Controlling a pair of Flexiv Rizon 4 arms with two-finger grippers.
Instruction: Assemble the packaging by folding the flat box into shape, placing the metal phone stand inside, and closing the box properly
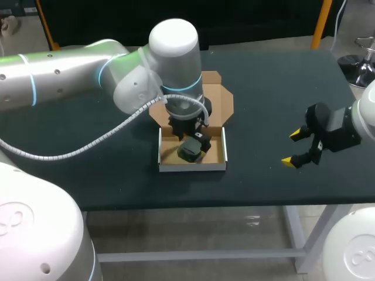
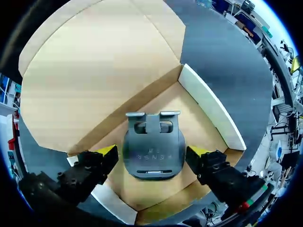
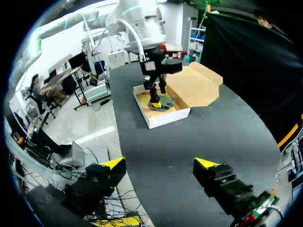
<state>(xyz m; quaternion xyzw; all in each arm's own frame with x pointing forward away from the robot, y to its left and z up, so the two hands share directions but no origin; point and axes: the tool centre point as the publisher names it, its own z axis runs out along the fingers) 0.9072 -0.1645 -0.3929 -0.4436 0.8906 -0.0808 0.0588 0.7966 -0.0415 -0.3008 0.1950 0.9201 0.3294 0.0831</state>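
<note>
The cardboard box (image 1: 192, 167) stands folded into a tray with white outer walls, its lid flap (image 1: 220, 99) lying open behind it. The dark grey metal phone stand (image 1: 190, 153) lies on the box floor. My left gripper (image 1: 188, 139) hangs straight down into the box. In the left wrist view the stand (image 2: 154, 142) lies between its fingers (image 2: 106, 153), which are spread with a thin gap on each side. My right gripper (image 1: 292, 148) is open over bare table at the right, holding nothing; from its wrist view the box (image 3: 165, 119) lies well ahead of it.
The dark table top (image 1: 263, 82) stretches around the box. The box's white side wall (image 2: 208, 109) is close beside the left gripper's finger. The front table edge (image 1: 234, 202) runs just below the box.
</note>
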